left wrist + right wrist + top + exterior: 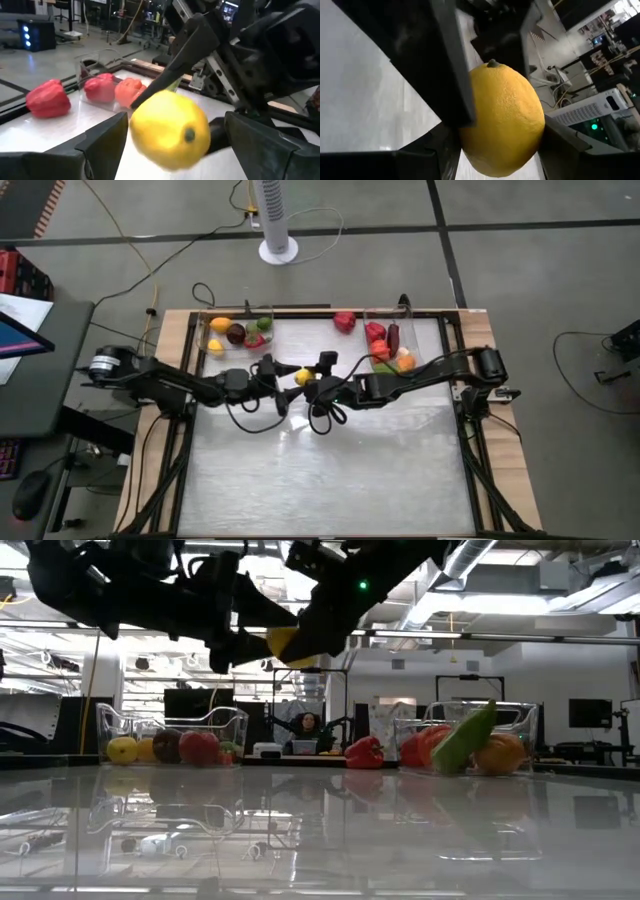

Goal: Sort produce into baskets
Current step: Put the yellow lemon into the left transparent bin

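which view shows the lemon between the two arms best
The right wrist view: the lemon fills it, peel and stem nub sharp. The left wrist view shows it blurred, the high view as a small yellow spot, and the low view mostly hides it behind arms.

a white tower fan (277,220) stood well beyond the grippers; a seated person (309,726) showed farther off.

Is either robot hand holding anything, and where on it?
The right hand grips a yellow lemon across its middle, above the table; the left hand is open around it.
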`<state>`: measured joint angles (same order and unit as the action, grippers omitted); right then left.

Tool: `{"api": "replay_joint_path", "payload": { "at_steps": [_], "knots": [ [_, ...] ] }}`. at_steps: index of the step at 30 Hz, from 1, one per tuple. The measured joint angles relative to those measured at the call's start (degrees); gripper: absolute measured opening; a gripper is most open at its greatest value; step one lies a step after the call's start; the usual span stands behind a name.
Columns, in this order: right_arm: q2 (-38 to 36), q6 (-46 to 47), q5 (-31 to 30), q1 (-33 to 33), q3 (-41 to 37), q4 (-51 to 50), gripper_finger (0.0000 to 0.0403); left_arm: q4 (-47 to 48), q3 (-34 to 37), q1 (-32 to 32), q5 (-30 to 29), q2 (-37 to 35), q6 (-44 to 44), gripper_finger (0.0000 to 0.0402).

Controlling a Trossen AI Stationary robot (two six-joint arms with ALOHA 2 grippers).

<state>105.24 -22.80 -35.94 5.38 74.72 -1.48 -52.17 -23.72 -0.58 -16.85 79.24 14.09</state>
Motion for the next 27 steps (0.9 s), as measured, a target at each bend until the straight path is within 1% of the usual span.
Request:
{"api": "replay_joint_path", "payload": {
  "at_steps": [3, 5, 10, 12, 15, 19, 21, 24, 27],
  "knots": [
    [0.87, -1.4, 0.0, 0.33, 0.0, 2.2, 0.0244, -0.22, -0.98, 0.0, -0.56, 2.22, 0.9, 0.0318],
    [0.93, -2.16, 0.4, 0.71, 0.0, 1.92, 0.0244, -0.08, -1.25, -0.02, -1.64, 3.43, 1.79, 0.0318],
    [1.0, -3.43, 1.28, 0.89, 0.0, 2.52, 0.0244, -0.43, -1.79, -0.17, -1.93, 4.25, 1.76, 0.0317],
    [1.0, -3.87, 1.31, 0.96, 0.0, 2.6, 0.0245, -0.59, -1.78, -0.15, -1.77, 4.25, 1.03, 0.0308],
    [1.01, -4.02, 2.02, 0.91, 0.0, 2.97, 0.025, -0.6, -1.8, -0.15, -1.63, 4.22, 0.43, 0.028],
    [1.02, -4.07, 3.02, 0.87, 0.0, 2.98, 0.0275, 0.01, -1.8, -0.15, -1.66, 4.22, -0.17, 0.023],
    [1.02, -4.26, 3.28, 0.96, 0.0, 3.22, 0.0292, 0.49, -1.78, -0.17, -1.73, 4.22, -0.56, 0.0212],
    [1.02, -4.84, 2.65, 1.2, 0.0, 3.45, 0.0318, 1.35, -1.78, -0.2, -2.19, 4.22, -1.32, 0.0206],
    [0.68, -6.93, -3.17, 2.03, 0.0, 3.29, 0.0338, 4.27, -1.71, -0.43, -3.82, 2.68, -2.66, 0.0215]
  ]
}}
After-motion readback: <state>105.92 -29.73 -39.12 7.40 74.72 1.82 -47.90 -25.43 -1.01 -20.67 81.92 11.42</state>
